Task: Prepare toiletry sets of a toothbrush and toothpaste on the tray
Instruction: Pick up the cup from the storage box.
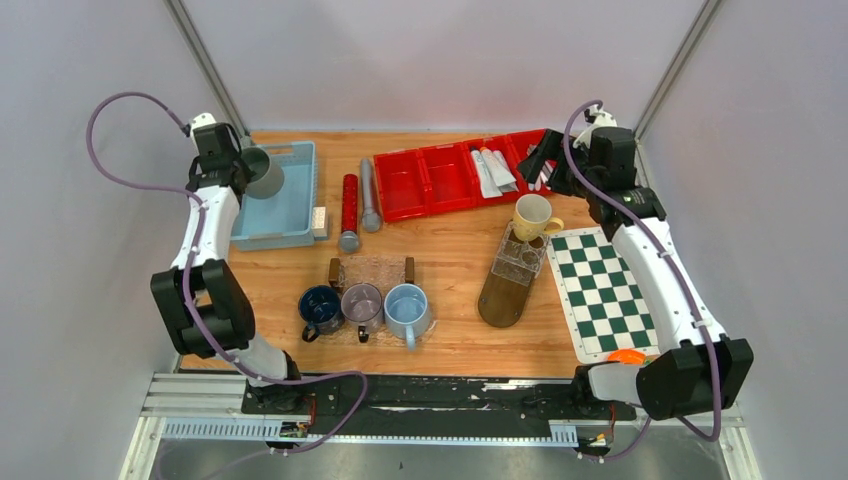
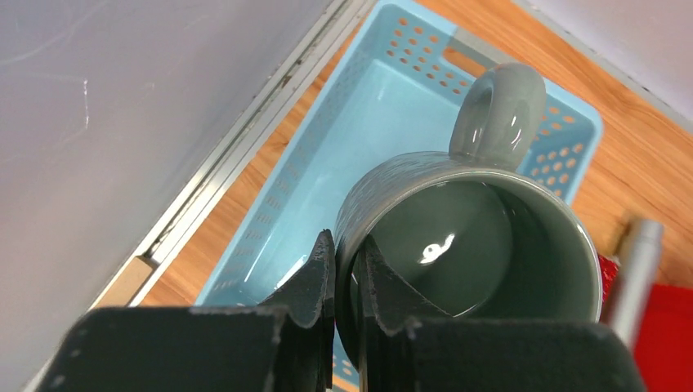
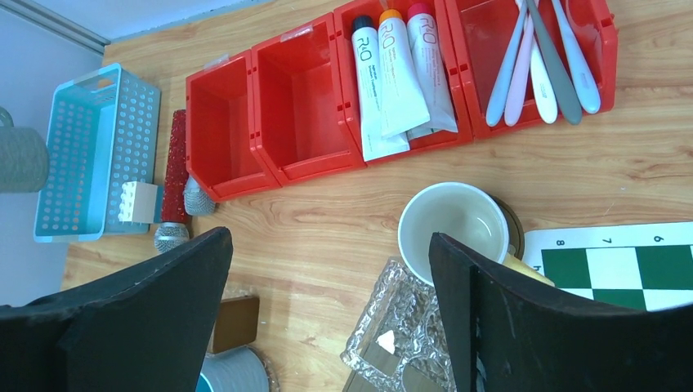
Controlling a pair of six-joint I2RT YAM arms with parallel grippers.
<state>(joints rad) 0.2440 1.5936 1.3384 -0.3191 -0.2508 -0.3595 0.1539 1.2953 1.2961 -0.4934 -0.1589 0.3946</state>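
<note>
R arm is the one for this: right gripper (image 3: 328,245) hangs over the far-right end of the row of red plastic bins (image 3: 221,114), jaws spread wide, nothing between them, touching nothing. In the wrist view the bunch of thin pale grey/white/pink toothbrushes (image 3: 535,65) sits in the end bin at approx 1 o'clock from the jaw gap. The white squeeze tubes of toothpaste (image 3: 400,77) are in the next bin, at 12 o'clock. Both lots lie w/ long axis running roughly 12–6; tube caps point to 12, brushes fan out slightly. The fingers sit at 9 and 3, so IMO closing would pinch across a brush handle, no wrist roll needed, just a shift toward 1 and a drop. Brushes overlap, so picking just one looks fiddly. L arm is well apart, at 10 o'clock of the table in the top view: left gripper (image 2: 347,253) is clamped on the rim of a glazed grey ceramic mug (image 2: 474,237), one finger inside, one outside, held over the light blue perforated plastic basket (image 2: 368,114). No brush or tube is out of the bins yet. Can't tell for sure which item is the tray.
</note>
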